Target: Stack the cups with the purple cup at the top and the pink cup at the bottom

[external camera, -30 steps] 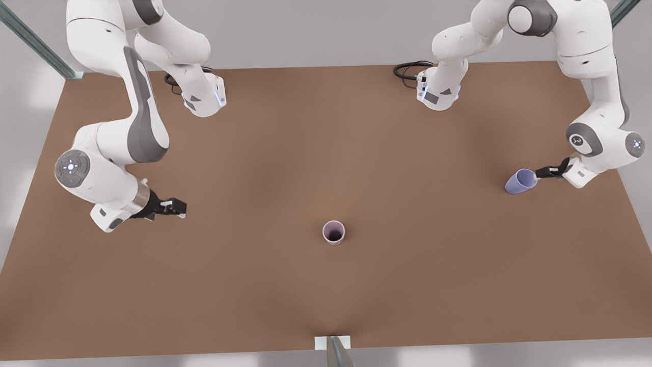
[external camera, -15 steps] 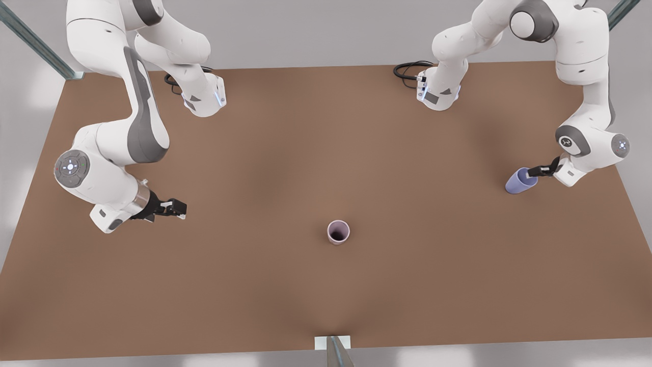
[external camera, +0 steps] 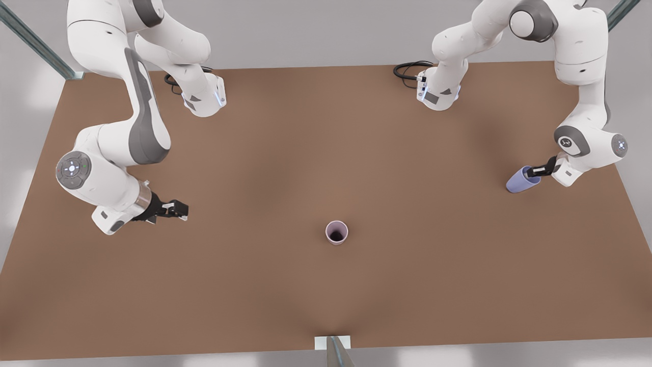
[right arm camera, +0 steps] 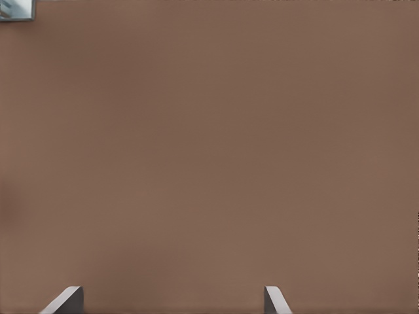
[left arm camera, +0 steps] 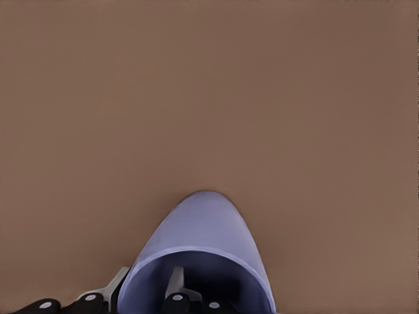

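1. Purple cup [external camera: 520,180], front view: lying tilted at the front view's right side of the brown table [external camera: 285,153], rim pointing toward the left gripper [external camera: 536,172]. Pinched at the rim by that gripper, one finger inside the mouth and one outside. Bluish periwinkle, plain, tapered, no handle.
2. Pink cup [external camera: 336,232], same view: standing upright near the table's middle, well apart from both grippers. Pale mauve wall, dark inside, nothing visible within. Not stacked with the other cup.
3. Right gripper [external camera: 179,210], same view: hovering at the front view's left, well apart from both cups, holding nothing, arm waiting. Fingers look spread apart here.
4. Left wrist view: purple cup [left arm camera: 200,245] seen from the rim end, mouth toward the camera, closed base pointing away over bare table [left arm camera: 209,91]. One finger [left arm camera: 175,288] inside the mouth against the wall, another outside just beside the rim, clamping the wall between them. Nothing else inside the cup.
5. Right wrist view: two fingertips [right arm camera: 65,301] spread apart over bare table [right arm camera: 209,144], nothing between them; gripper midpoint [right arm camera: 171,302].
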`<state>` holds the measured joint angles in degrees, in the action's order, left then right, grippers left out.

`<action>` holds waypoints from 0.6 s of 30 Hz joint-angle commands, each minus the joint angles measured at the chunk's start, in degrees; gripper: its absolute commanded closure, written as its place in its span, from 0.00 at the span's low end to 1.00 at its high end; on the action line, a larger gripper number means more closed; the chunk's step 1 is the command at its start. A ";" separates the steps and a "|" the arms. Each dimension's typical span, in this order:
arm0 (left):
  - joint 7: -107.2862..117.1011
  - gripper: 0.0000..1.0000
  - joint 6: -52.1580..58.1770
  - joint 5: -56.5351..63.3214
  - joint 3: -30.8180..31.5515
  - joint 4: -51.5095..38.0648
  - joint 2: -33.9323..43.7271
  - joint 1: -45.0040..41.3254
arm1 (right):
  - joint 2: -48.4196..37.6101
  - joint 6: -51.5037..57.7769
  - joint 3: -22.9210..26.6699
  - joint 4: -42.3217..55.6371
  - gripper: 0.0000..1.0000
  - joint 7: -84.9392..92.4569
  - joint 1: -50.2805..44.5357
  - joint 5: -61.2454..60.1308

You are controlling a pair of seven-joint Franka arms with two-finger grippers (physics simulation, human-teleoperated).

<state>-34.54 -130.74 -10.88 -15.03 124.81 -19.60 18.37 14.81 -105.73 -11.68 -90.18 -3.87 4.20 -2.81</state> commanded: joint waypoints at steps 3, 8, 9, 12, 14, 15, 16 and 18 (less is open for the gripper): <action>0.18 0.79 0.22 -0.90 0.17 0.00 0.09 0.00 | -0.05 0.61 -0.01 0.53 0.00 -0.17 -0.42 0.09; 0.35 0.79 -0.04 -0.90 0.97 -0.26 0.26 -0.09 | 3.82 5.10 -0.18 7.56 0.00 -0.35 -1.48 2.81; 0.27 0.79 0.05 -0.81 1.58 -0.44 0.27 -0.09 | 3.73 5.10 -0.09 7.47 0.00 -0.35 -1.48 2.81; 0.18 0.79 0.13 -0.73 1.58 -0.53 0.79 -0.70 | 3.82 5.27 -0.09 7.56 0.00 -0.26 -1.39 2.72; -0.26 0.79 0.22 -0.46 1.58 -0.62 2.02 -2.63 | 3.65 5.45 -0.18 7.38 0.00 -0.35 -1.56 2.72; -0.44 0.79 0.40 -0.46 1.58 -0.70 2.63 -3.60 | 3.65 5.45 -0.18 7.38 0.00 -0.35 -1.56 2.72; -0.44 0.79 1.80 -0.37 1.58 -1.14 3.95 -5.79 | 3.56 5.45 -0.18 7.30 0.00 -0.35 -1.56 2.72; 0.35 0.79 7.51 0.68 1.41 -5.10 5.98 -12.47 | 3.56 5.45 -0.27 7.38 0.00 -0.17 -1.65 2.72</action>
<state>-33.43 -122.66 -7.74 -13.63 119.14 -13.14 3.95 18.34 -100.28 -11.95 -82.79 -4.04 2.53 -0.09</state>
